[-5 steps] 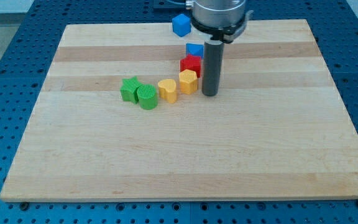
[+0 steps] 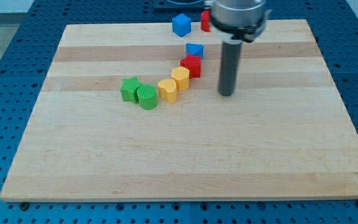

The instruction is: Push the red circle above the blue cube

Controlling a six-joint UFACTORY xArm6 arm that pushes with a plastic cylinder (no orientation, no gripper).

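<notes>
A robotics laboratory or test bench is shown. A pale wooden board of glued strips point(image 2: 185, 155) is laid on a blue metal bench perforated with a regular grid of holes point(image 2: 5, 124), of the kind used for mounting experimental equipment. Small coloured plastic blocks, such as a blue cube point(image 2: 181, 24) and a green ridged cylinder point(image 2: 147, 97), are set out on the board beneath a dark cylindrical rod on a grey robot arm point(image 2: 228, 62).
</notes>
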